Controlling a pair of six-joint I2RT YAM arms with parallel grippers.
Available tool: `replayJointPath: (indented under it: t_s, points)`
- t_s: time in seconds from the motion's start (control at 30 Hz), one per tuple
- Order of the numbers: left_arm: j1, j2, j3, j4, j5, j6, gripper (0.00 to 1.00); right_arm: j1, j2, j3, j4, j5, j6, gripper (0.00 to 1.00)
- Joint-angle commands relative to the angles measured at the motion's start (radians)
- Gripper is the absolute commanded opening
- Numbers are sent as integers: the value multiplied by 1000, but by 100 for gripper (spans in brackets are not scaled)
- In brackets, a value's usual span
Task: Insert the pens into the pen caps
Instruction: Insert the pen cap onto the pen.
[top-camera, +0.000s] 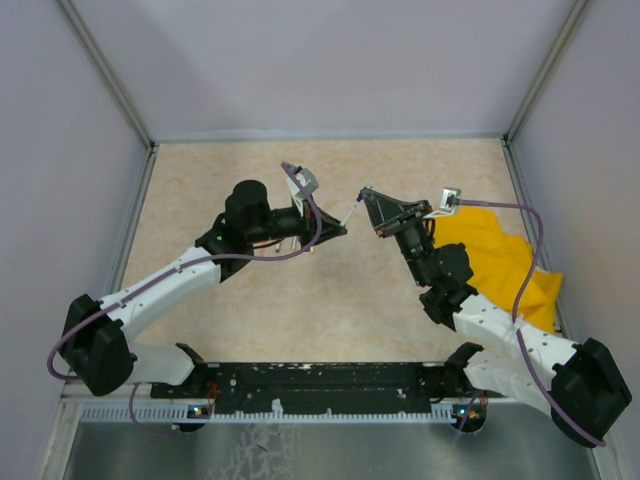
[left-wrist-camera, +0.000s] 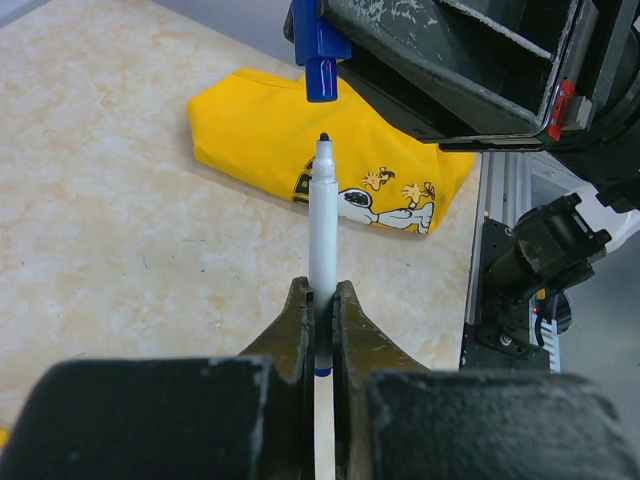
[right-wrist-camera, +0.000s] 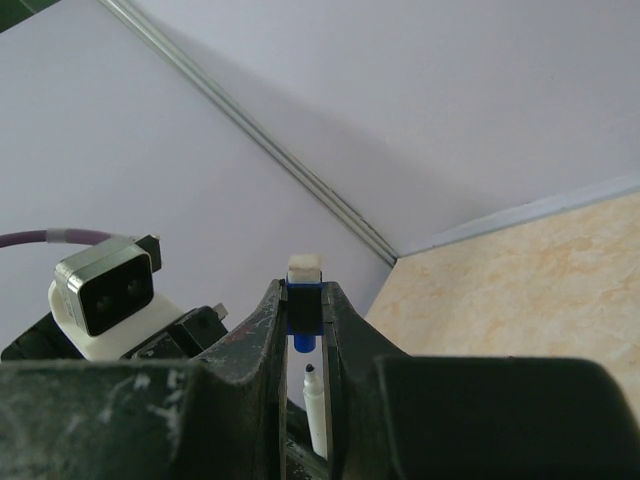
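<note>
You are viewing both arms reaching inward and meeting over the middle of the tabletop (top-camera: 330, 310). The left fingers (left-wrist-camera: 290, 335) are gripping a white pen (left-wrist-camera: 323, 230) by its barrel, with the dark tip pointing away from the wrist toward the right arm. The right fingers (right-wrist-camera: 265, 340) are clamping a dark blue pen cap (right-wrist-camera: 303, 312), with its open end facing the pen tip. The tip is sitting just short of the cap opening, in line with it and not touching. A yellow cloth (left-wrist-camera: 260, 130) bearing a cartoon print is lying on the tabletop at the right side.
</note>
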Motion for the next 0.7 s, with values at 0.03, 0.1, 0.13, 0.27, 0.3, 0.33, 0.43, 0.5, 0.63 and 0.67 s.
replayJointPath:
  t_s: [0.03,0.1,0.13,0.27,0.3,0.33,0.43,0.5,0.63,0.67]
  points:
    - [-4,-18,-3,32,19,8,0,-1,-3,39,65,8,0,0]
    - [-4,-20,-4,34,18,8,0,-1,-1,38,59,6,0,0]
    - [-4,-19,-5,35,17,8,0,-1,-1,37,56,3,0,0]
    - [-4,-23,-7,35,10,8,0,-2,-2,32,49,-1,1,0]
    - [-4,-24,-8,35,8,8,0,0,-4,30,48,-2,1,0]
    - [-5,-24,-9,35,6,8,0,-1,-4,27,48,-4,1,0]
    - [-4,-29,-12,37,-1,8,0,-2,-6,21,45,-4,1,0]
    - [-4,-29,-14,38,-5,7,0,0,-7,15,44,-3,1,0]
    - [-4,-30,-13,38,-6,7,0,-1,-10,10,41,-9,1,0]
    - [-4,-29,-14,38,-6,7,0,-1,-8,9,39,-10,1,0]
